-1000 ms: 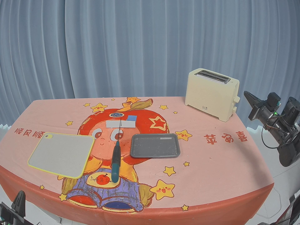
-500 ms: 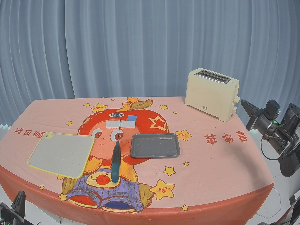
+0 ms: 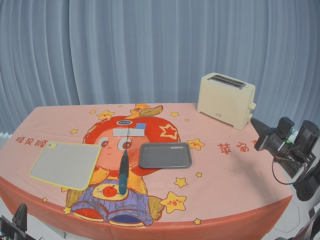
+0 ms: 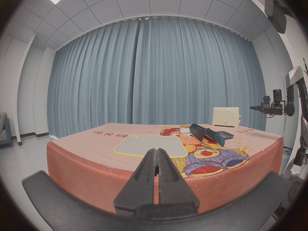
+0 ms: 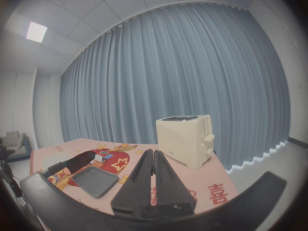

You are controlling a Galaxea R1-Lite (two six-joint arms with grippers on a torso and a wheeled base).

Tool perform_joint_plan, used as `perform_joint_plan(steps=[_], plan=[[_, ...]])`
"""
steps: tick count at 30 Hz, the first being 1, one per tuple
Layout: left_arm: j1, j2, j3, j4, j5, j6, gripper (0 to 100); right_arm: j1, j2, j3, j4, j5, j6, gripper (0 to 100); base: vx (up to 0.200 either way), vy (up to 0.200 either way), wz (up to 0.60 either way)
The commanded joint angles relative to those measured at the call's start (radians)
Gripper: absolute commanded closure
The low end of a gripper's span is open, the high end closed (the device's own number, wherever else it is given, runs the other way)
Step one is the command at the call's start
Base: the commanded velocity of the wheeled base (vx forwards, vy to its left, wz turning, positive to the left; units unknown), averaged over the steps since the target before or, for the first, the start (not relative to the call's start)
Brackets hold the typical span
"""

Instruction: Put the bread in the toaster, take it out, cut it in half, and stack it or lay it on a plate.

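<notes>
The toaster (image 3: pixel 226 100) stands at the far right corner of the table (image 3: pixel 233 184), its two slots facing up and its lever on the end that faces the right edge. Whether a slice of bread sits down inside those slots cannot be told; they read as dark from the head view.

The right gripper (image 5: pixel 153 153) hangs off the right edge of the table, near the toaster's lever end and pointed toward it, fingers pressed together and carrying nothing. The left gripper (image 4: pixel 157 151) sits low off the front left corner, also pressed together and empty.

The cutting board (image 3: pixel 65 164) lies near the front left edge. The knife (image 3: pixel 123 170) lies mid-table with its handle toward the front edge and its tip at a small grey and blue block (image 3: pixel 129 132). The dark plate (image 3: pixel 165 155) lies just beside the knife, on the side toward the toaster.

Bread should be light and soft, easy to crush, and drier and more crumbly once toasted. Likely the best hold is a gentle pinch across the two flat faces near the top crust, lifting straight up so that it does not snag in the slot. The knife is stiff and wants taking by its handle
</notes>
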Motion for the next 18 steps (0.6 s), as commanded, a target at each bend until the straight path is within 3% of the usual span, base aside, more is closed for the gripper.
perform_joint_plan(steps=[1, 7, 12, 18], plan=[[0.0, -0.005, 0.018, 0.0, 0.0, 0.001, 100, 0.069, 0.002, 0.03, -0.007, -0.059, 0.02, 100, 0.0, 0.0, 0.0], [0.0, -0.004, 0.018, 0.0, 0.002, -0.006, 100, 0.114, 0.002, 0.048, -0.01, -0.123, -0.029, 100, 0.0, 0.0, 0.0], [0.0, -0.005, 0.018, 0.0, 0.0, 0.0, 100, 0.114, -0.033, 0.06, -0.007, -0.123, -0.046, 100, 0.0, 0.0, 0.0], [0.0, -0.005, 0.018, 0.0, 0.003, -0.006, 100, 0.057, -0.036, 0.039, -0.001, -0.123, -0.049, 100, 0.0, 0.0, 0.0]])
